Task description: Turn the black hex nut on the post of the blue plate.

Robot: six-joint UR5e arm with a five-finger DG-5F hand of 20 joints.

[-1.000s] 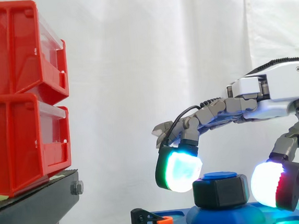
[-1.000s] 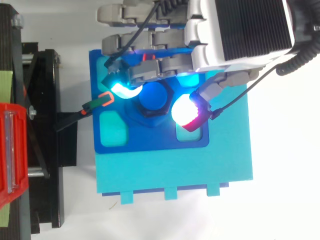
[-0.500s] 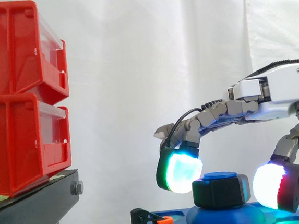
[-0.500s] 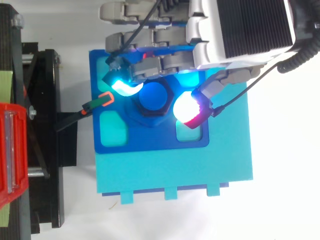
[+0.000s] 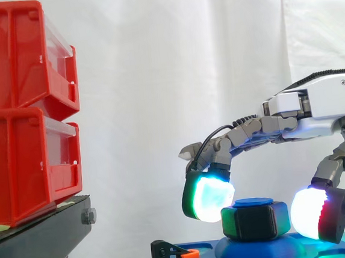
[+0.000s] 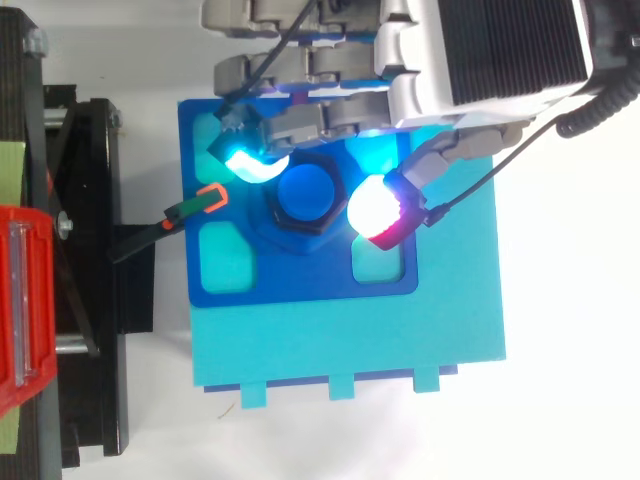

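Curtain [image 5: 156, 76] backs blue plate [image 6: 300, 282] (robot hand [image 5: 321, 101] grips nut [image 5: 256, 221]).

You're looking at a robot-manipulation lab bench, set up as a test rig.
A plain white curtain [image 5: 156, 76] closes off the far side. At the left, stacked red bins [image 5: 20, 112] sit on a black stand [image 5: 37, 243]. To the right, on the white tabletop [image 6: 570, 400], a teal base [image 6: 350, 340] carries a blue plate [image 6: 300, 285] with moulded pockets, where a robot hand [image 5: 315, 101] with glowing fingertip pads pinches the black hex nut [image 5: 255, 221] on the plate's post [image 6: 308, 192].
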